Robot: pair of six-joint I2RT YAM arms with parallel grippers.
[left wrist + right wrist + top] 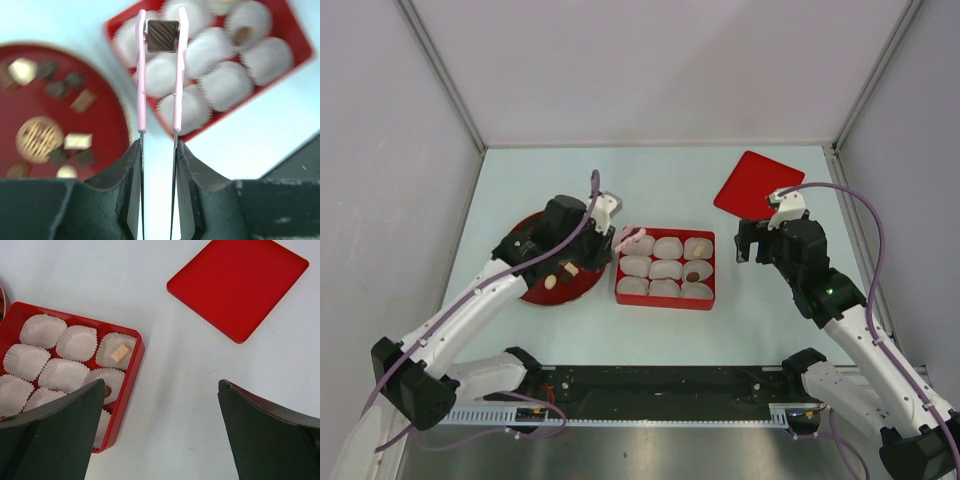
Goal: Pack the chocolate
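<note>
My left gripper (pixel 157 145) is shut on thin pink-handled tongs (pixel 141 75). The tong tips pinch a dark brown ridged square chocolate (pixel 162 36) above the left end of the red box (pixel 112 30) of white paper cups (pixel 227 82). More chocolate pieces (pixel 77 141), dark and cream, lie on the round red plate (pixel 107 115). In the box, one cup holds a tan cube (pixel 119 353) and the cup below it a brown round piece (pixel 107 389). My right gripper (pixel 162 383) hangs open and empty over the table, right of the box (pixel 131 375).
A flat red square lid (pixel 757 182) lies at the back right, behind my right gripper (pixel 760 245). The plate (pixel 535 292) sits left of the box (pixel 665 299). A large round gold pattern is printed on the plate. Grey walls enclose the table.
</note>
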